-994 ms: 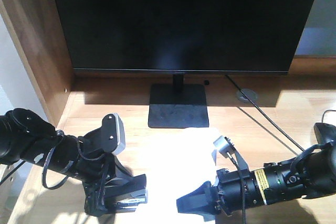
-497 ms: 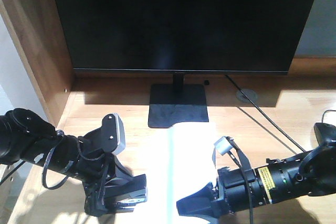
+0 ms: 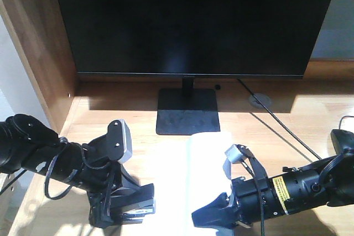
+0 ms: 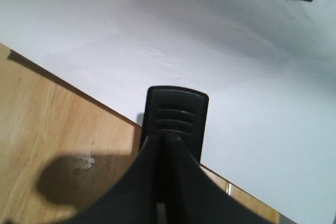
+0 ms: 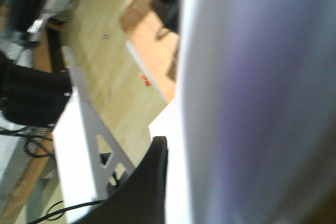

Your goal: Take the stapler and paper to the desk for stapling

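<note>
Left wrist: left claw [image 4: 164,139] clamps stapler [image 4: 177,108]; paper [image 4: 220,40] (its edge) underneath.

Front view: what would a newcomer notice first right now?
The sunlit white paper dominates the desk, its right side curled up in the right gripper. Behind it looms the big black monitor; lower left, the left gripper holds the stapler at the sheet's edge.

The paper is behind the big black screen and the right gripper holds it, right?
No. The paper is in front of the screen, not behind it; the right gripper does hold it. The front-facing view shows this.
</note>
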Available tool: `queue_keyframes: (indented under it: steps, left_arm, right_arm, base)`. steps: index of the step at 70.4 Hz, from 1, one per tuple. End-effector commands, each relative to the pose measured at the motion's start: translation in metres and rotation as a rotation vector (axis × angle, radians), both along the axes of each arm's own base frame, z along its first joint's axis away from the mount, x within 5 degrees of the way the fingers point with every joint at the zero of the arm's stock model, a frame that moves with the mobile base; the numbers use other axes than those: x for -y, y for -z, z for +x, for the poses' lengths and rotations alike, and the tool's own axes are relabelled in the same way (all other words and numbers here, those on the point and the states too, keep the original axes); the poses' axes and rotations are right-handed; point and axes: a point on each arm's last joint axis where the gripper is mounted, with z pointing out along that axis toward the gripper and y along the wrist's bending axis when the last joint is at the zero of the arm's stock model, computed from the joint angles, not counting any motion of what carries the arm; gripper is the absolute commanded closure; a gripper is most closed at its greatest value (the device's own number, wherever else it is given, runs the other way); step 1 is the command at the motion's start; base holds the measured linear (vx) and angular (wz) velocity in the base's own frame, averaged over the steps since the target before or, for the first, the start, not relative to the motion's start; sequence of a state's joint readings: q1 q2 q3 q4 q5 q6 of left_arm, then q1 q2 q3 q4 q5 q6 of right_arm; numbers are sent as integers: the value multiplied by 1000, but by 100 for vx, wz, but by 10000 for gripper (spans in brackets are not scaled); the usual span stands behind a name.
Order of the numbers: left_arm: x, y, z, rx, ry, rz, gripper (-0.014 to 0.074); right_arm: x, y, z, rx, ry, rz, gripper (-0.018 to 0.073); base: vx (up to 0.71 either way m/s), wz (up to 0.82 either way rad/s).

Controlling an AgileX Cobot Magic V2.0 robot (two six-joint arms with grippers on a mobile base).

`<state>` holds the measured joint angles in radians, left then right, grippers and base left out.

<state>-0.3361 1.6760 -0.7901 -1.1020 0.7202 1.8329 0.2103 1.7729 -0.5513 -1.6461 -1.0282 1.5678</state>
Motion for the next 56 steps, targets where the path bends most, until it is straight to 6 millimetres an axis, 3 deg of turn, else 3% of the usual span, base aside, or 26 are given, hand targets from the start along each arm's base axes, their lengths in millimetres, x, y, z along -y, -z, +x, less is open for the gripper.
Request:
queue_keyframes:
  steps: [1, 14, 38, 56]
  left_arm:
    - [5, -15, 1, 18, -7, -57, 603]
    - [5, -15, 1, 18, -7, -57, 603]
    - [5, -15, 1, 18, -7, -57, 603]
    - [5, -15, 1, 18, -7, -57, 603]
  right_arm:
    - [-1, -12, 5, 44, 25, 24, 562]
    - [-2, -11, 9, 32, 74, 52, 562]
    - [-11, -22, 2, 17, -43, 341, 562]
    - [-9, -14, 3, 15, -22, 229, 562]
  base:
    - [0, 0]
    - [0, 0]
    - [0, 0]
    - [0, 0]
